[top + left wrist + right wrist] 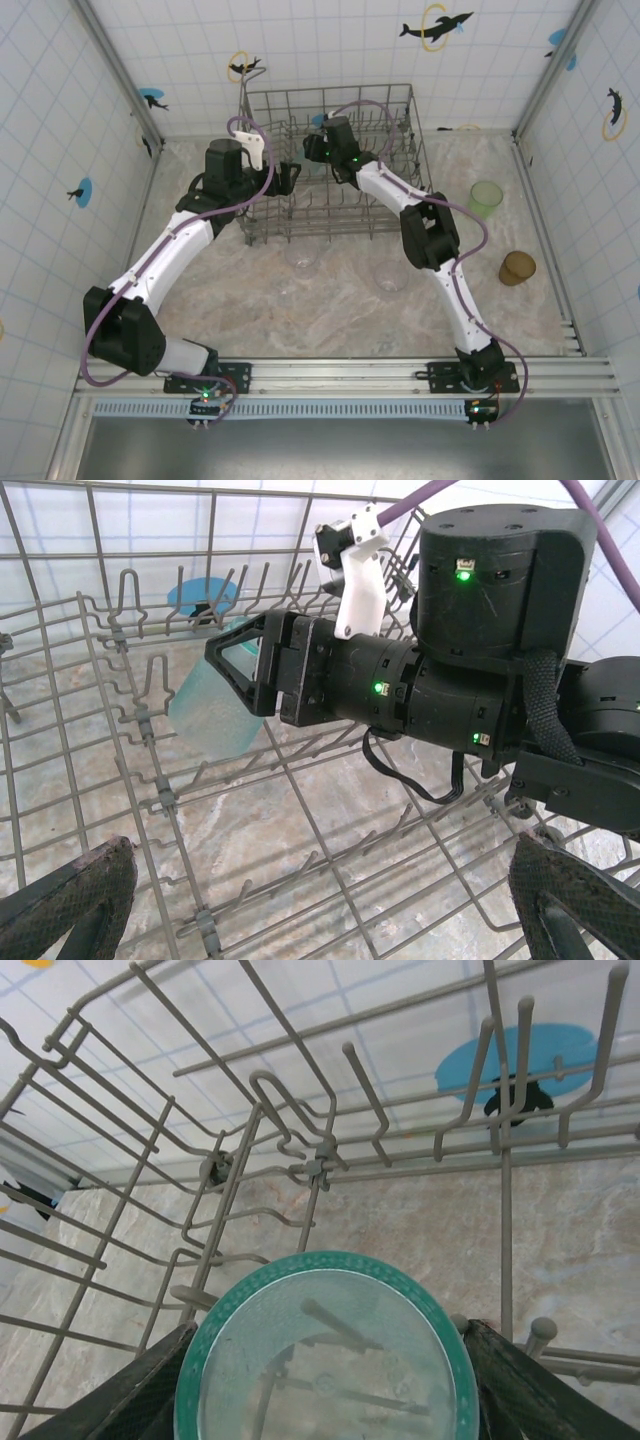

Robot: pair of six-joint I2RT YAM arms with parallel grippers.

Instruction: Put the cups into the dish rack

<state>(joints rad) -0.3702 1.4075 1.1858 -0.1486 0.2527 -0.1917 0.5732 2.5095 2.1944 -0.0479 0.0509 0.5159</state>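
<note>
Evidently the placing step is under way: the right gripper point(328, 1372) reaches down inside the dish rack point(330, 90), its jaws closed partway onto the sides of the teal cup point(325, 1345). Seen from the left wrist, the cup hangs tilted just above the rack's floor wires, near a row of upright tines point(152, 683). I judge that tilt is meant to let it slip between the tines and lean there rather than roll. The left gripper point(325, 920) hovers at the rack's left side, jaws spread as wide as they go and nothing between them; it looks parked out of the way, ready for a pick of its own. On the table point(340, 320) outside the rack wait the light green cup point(486, 197) and the amber-brown cup point(517, 267), both to the right and well apart from the rack, and clear cups point(390, 274) just in front of it

Much is hard to read. From above, the teal cup is covered by the right wrist and the wire grid. The right wrist view cuts off the cup's lower edge. I cannot tell whether the ringed face is its mouth or its base, nor whether the cup touches any wire. The clear cups almost melt into the marbled surface, so their count is uncertain
</note>
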